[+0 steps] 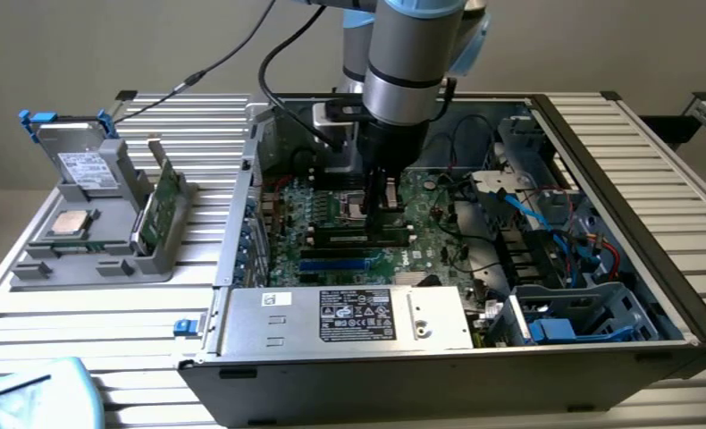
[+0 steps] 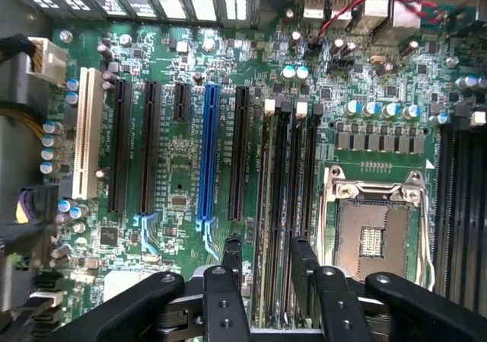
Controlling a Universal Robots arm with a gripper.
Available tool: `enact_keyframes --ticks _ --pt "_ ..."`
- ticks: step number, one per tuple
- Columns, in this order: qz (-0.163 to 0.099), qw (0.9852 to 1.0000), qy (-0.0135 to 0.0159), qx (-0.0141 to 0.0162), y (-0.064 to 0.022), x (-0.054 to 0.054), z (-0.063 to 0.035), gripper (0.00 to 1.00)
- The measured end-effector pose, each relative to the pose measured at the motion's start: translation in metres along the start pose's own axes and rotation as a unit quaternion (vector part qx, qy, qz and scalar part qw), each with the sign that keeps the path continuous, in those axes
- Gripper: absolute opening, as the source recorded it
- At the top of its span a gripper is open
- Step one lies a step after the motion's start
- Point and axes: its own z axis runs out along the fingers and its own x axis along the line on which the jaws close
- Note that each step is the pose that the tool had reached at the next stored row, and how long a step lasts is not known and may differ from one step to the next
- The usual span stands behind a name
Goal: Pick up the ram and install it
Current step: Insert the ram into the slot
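A robot arm reaches into an open computer case (image 1: 675, 277) on a slatted table (image 1: 79, 313), its gripper (image 1: 387, 213) poised low over the motherboard (image 1: 317, 210) beside the empty CPU socket (image 1: 359, 204). Seen from the wrist, the gripper (image 2: 266, 244) stands spread, its two black fingers (image 2: 232, 254) apart on either side of a memory slot and pinching nothing. The ram (image 2: 274, 182) lies edge-on between them and appears to sit in that slot, though from this angle the stick is hard to tell from the slot itself. In the exterior view it shows as a thin strip (image 1: 356, 238) just below the fingertips.

Toward the expansion side of the board run black slots, one blue slot (image 2: 209, 151) and one white slot (image 2: 87, 132); the CPU socket (image 2: 373, 228) lies on the other side of the memory slots.

A grey power supply (image 1: 341, 317) fills the near edge of the case. At the exterior view's left, well apart from the case, a grey holder (image 1: 73, 264) carries a drive (image 1: 85, 170) and a narrow green board (image 1: 156, 210) standing on edge.
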Motion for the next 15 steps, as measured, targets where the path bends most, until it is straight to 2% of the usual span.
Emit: enact_keyframes --ticks 7,8,9,10,12,15 --pt "0.000 1.0000 0.0000 0.0002 0.0009 -0.0001 -0.0011 0.38" --pt "0.000 1.0000 0.0000 0.0002 0.0009 -0.0001 -0.0011 0.25" --pt "0.000 1.0000 -0.0001 0.0002 0.0009 -0.0001 -0.0011 0.19" --pt "0.000 1.0000 0.0000 0.0002 0.0009 0.0000 -0.0011 0.19" --pt "0.000 1.0000 0.0000 0.0002 0.0009 -0.0001 -0.0011 0.11" --pt "0.000 1.0000 0.0000 0.0002 0.0009 -0.0001 -0.0011 0.11"
